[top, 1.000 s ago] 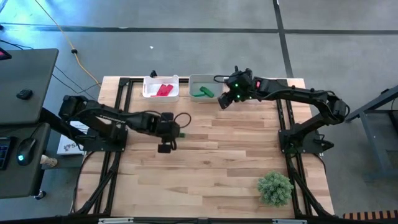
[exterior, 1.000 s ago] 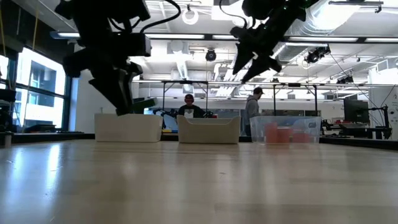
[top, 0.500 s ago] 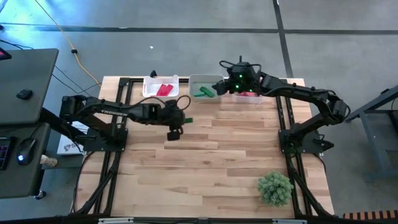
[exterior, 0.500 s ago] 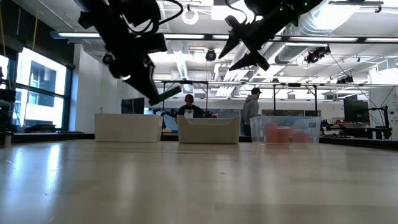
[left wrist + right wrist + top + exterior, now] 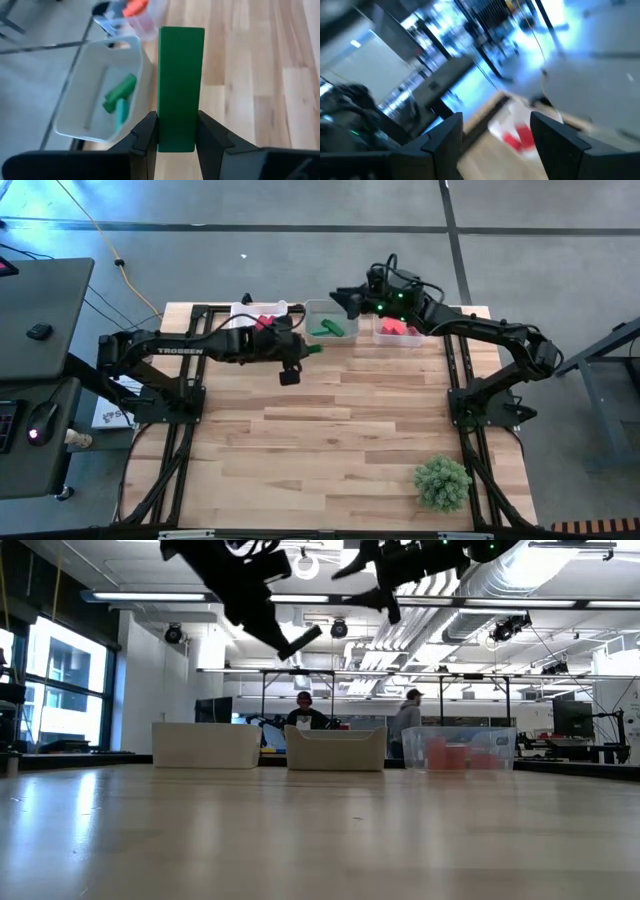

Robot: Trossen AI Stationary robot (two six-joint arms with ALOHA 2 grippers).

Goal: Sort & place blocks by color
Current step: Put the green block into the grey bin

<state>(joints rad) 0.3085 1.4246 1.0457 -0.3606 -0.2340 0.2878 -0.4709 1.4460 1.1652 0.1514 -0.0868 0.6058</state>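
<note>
Blocks are nearly all sorted, judging by the high view: red blocks lie in the left-hand bin, green blocks in the middle bin, and coral blocks in the right-hand bin, all three at the far edge of the worktop, whose bare boards show no loose block. One green block remains in transit, clamped in the left tool just short of the middle bin; setting it in there appears to be the last step. The right tool hangs over the far side of that same bin, fingers spread wide and holding nothing, so it could obstruct the drop. An artificial plant stands at the near right corner, well clear. In the low view both tools are raised high above the bins, the left tool with its bar projecting; two people show in the room behind. In the left wrist view the fingers grip the lower end of the upright green bar, with the bin of green blocks close beside it. The right wrist view is smeared; its tool is empty and a pale bin with red contents shows beyond.
</note>
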